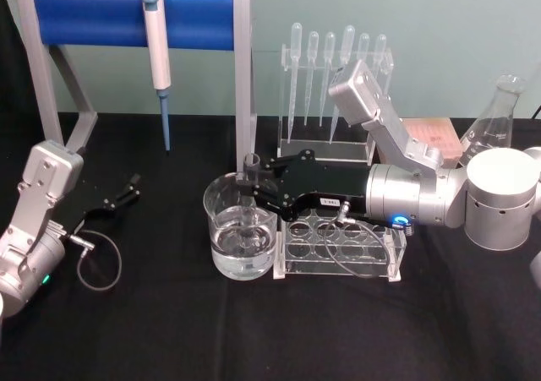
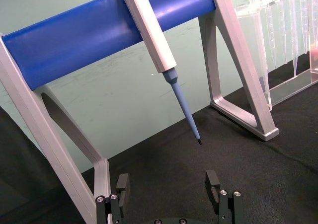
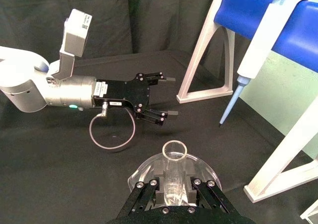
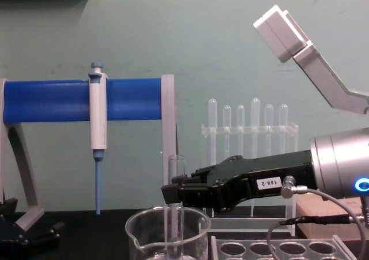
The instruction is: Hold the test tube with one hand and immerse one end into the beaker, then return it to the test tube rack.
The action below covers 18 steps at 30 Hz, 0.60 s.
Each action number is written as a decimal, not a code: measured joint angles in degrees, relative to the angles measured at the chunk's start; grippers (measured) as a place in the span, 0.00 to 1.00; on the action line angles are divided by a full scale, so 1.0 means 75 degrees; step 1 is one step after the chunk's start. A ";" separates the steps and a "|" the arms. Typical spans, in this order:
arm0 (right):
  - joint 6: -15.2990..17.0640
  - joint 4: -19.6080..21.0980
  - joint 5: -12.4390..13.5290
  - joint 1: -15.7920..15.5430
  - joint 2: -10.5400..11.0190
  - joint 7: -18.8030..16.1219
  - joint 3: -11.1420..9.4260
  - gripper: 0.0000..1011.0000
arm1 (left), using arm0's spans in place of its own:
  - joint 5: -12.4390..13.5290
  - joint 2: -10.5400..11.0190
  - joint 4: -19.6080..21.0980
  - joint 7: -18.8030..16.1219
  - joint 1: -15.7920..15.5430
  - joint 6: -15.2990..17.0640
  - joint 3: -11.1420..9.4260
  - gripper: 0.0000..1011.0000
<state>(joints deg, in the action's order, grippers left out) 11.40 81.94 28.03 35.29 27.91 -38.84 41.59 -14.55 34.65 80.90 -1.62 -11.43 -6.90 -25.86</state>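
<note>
The black right hand (image 1: 252, 185) grips the long clear glass test tube (image 4: 176, 170), its round end dipped in the wide glass beaker (image 1: 218, 229). Next, it should lift straight up and go right to the clear holed rack (image 1: 372, 250). The left hand (image 3: 173, 96) lies spread wide, far left.

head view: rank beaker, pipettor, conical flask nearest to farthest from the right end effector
1. beaker, directly beneath the right end effector, which grips the test tube
2. pipettor, hanging at rear left
3. conical flask, far right rear
left end effector parked at left
</note>
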 joint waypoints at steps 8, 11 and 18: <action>0.0000 0.0000 0.0000 0.0000 0.0001 0.0000 0.0000 0.24 | 0.0000 0.0000 0.0000 0.0000 0.0000 0.0000 0.0000 0.99; 0.0000 0.0000 0.0000 0.0000 0.0000 0.0000 0.0000 0.24 | 0.0000 0.0000 0.0000 0.0000 0.0000 0.0000 0.0000 0.99; 0.0000 0.0000 0.0000 0.0000 0.0001 0.0000 0.0000 0.24 | 0.0000 0.0000 0.0000 0.0000 0.0001 0.0000 0.0000 0.99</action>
<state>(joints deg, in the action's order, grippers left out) 11.40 81.94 28.02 35.30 27.91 -38.85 41.59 -14.55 34.65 80.90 -1.62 -11.43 -6.90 -25.86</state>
